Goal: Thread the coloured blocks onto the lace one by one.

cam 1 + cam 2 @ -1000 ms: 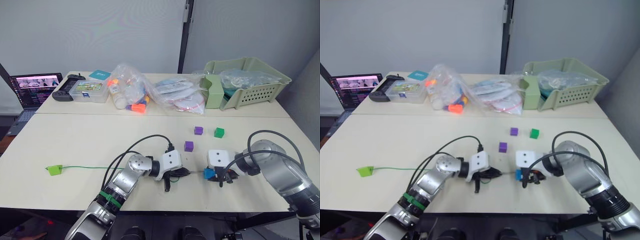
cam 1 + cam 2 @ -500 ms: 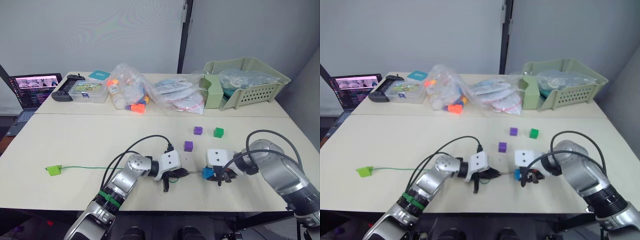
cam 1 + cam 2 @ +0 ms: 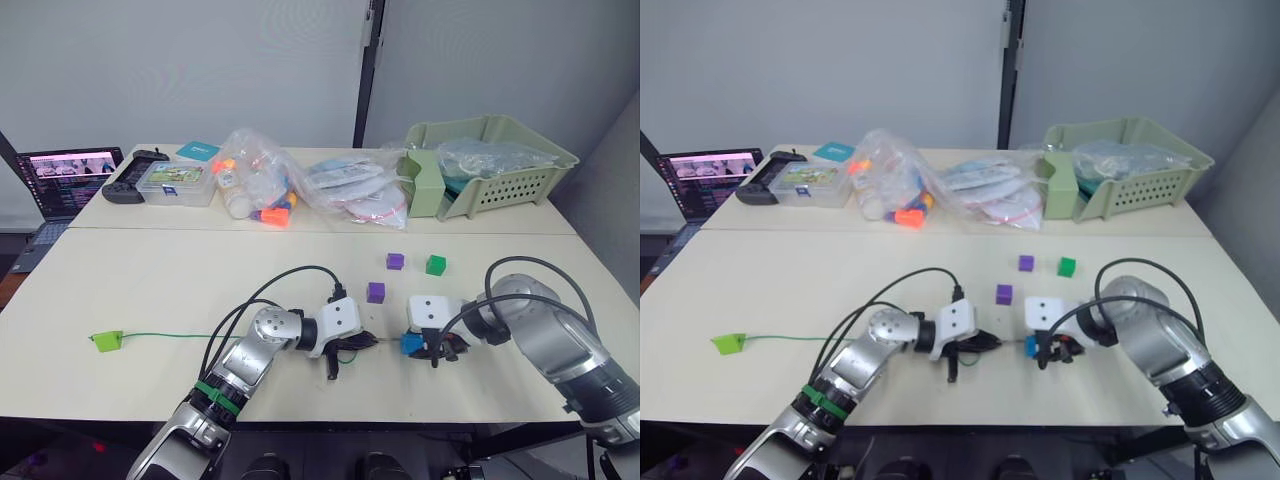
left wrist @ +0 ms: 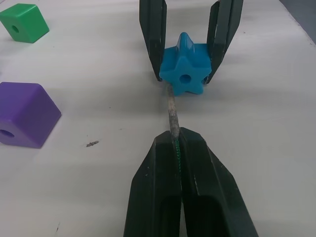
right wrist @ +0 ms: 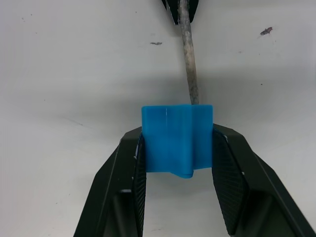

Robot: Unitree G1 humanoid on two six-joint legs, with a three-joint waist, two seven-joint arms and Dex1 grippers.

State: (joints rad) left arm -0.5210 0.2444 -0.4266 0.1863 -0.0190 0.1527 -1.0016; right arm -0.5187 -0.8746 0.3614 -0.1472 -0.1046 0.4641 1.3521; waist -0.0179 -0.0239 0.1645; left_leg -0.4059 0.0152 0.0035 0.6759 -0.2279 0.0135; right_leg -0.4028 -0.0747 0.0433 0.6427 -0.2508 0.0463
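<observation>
My right gripper [image 3: 420, 347] is shut on a blue star-shaped block [image 5: 177, 143], held just above the table. My left gripper [image 4: 175, 137] is shut on the lace [image 3: 170, 336] just behind its stiff grey tip [image 4: 172, 111]. The tip touches the blue block's lower edge, below its centre hole. A lime green block [image 3: 107, 340] sits at the lace's far left end. Two purple blocks [image 3: 376, 291] [image 3: 396, 261] and a dark green block [image 3: 436, 265] lie loose behind the grippers.
Along the back of the table stand a green basket [image 3: 500, 165], clear bags of toy pieces [image 3: 262, 185], a clear box [image 3: 178, 182], a black controller [image 3: 128, 188] and a laptop [image 3: 68, 180].
My right gripper has carried the blue block leftward to the lace tip, closing the gap. The left gripper has stayed about where it was.
</observation>
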